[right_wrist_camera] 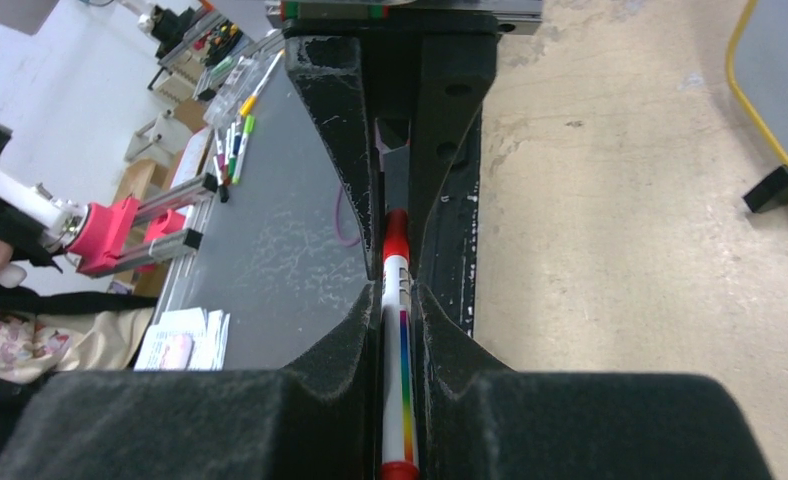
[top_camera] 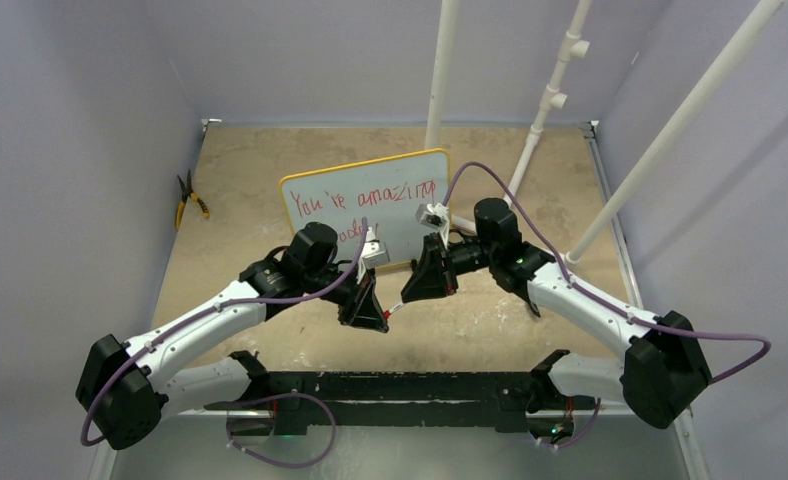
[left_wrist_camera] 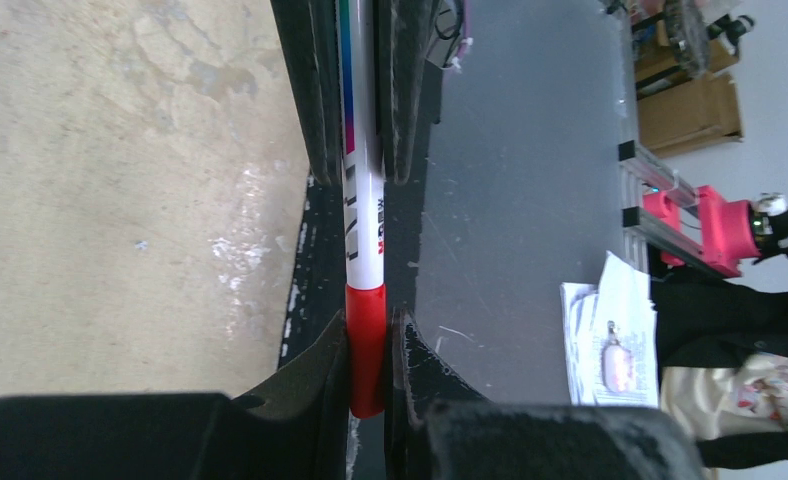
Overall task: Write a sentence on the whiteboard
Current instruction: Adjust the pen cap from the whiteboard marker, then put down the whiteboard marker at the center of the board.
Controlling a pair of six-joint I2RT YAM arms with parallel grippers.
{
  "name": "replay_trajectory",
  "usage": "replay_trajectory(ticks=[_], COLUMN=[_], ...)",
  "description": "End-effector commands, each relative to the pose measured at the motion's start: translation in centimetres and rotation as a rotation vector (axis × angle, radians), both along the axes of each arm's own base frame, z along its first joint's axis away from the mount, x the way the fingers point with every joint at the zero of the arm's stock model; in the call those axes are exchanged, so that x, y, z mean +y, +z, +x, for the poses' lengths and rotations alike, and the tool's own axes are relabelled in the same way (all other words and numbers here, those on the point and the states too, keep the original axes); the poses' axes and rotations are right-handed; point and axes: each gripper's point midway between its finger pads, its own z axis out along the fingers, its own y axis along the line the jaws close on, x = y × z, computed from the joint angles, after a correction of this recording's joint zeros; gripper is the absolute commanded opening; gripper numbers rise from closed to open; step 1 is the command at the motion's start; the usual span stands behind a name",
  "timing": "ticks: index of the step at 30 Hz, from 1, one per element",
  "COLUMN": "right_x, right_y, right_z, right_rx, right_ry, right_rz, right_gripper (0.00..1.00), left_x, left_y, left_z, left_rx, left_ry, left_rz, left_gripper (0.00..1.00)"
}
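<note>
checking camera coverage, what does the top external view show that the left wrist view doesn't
Only the top external view: the whiteboard with red writing, and yellow-handled pliers near the left wall. Only the left wrist view: the marker, white barrel and red cap, up close. Both: the left gripper and right gripper meeting, shut on that marker.

Lower edge of whiteboard (top_camera: 410,190) and most of its second red line covered by left arm (top_camera: 270,285); that line is unreadable. Right wrist view catches only a bit of its yellow frame and one black foot, rest cut by right edge. Upper end of marker (left_wrist_camera: 365,215) runs off top of left wrist view, lower end off bottom of right wrist view; barrel print only partly legible. From above, marker mostly buried between left pincer (left_wrist_camera: 368,335) and right pincer (right_wrist_camera: 398,305).
</note>
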Motion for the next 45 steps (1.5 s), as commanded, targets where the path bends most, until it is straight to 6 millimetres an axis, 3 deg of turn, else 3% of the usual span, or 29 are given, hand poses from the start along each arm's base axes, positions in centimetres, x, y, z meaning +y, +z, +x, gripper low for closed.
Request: replay_trajectory(ticks=[1,5,8,11,12,16,21,26,33,35,39,44,45], right_x=[0.7,0.9,1.3,1.4,1.2,-0.5,-1.8,-2.7,-5.1,-6.0,-7.7,-9.7,-10.4], right_y=[-2.3,-1.8,-1.0,-0.1,0.0,-0.7,-3.2,-7.2,-11.9,-13.1,-14.7,-13.5,-13.0], right_z=[-4.9,-4.7,-3.7,-2.0,-1.3,2.3,5.0,7.5,10.5,11.1,12.3,14.2,14.7], right_rx=[0.084,0.089,0.09,0.088,0.093,0.106,0.127,0.135,0.145,0.164,0.205,0.192,0.182], right_ry=[0.169,0.152,0.084,0.003,-0.03,-0.182,-0.332,-0.506,-0.737,-0.783,-0.872,-1.0,-1.041], right_rz=[-0.069,-0.067,-0.06,-0.038,-0.037,-0.054,-0.122,-0.238,-0.38,-0.408,-0.442,-0.436,-0.435], right_gripper=[0.0,0.0,0.0,0.0,0.0,0.0,0.0,0.0,0.01,0.09,0.42,0.79,0.93], left_x=[-3.4,-3.3,-2.6,-1.4,-1.0,0.4,1.3,2.2,5.9,7.4,11.1,16.7,18.0], left_y=[13.5,12.4,10.5,7.5,6.7,5.6,5.8,7.1,7.8,8.2,8.8,10.2,10.5], left_z=[4.0,4.4,5.5,6.7,7.1,8.4,9.3,11.2,15.8,16.9,18.9,20.2,20.3], left_rx=[-0.494,-0.493,-0.513,-0.504,-0.505,-0.511,-0.525,-0.534,-0.493,-0.49,-0.484,-0.519,-0.526], left_ry=[-0.008,0.011,0.071,0.135,0.16,0.28,0.366,0.496,0.769,0.846,1.025,1.279,1.341], left_rz=[-0.464,-0.417,-0.325,-0.167,-0.127,-0.052,-0.027,-0.026,0.013,0.011,0.025,0.044,0.055], left_gripper=[0.0,0.0,0.0,0.0,0.03,0.37,0.68,0.71,0.72,0.72,0.73,0.76,0.77])
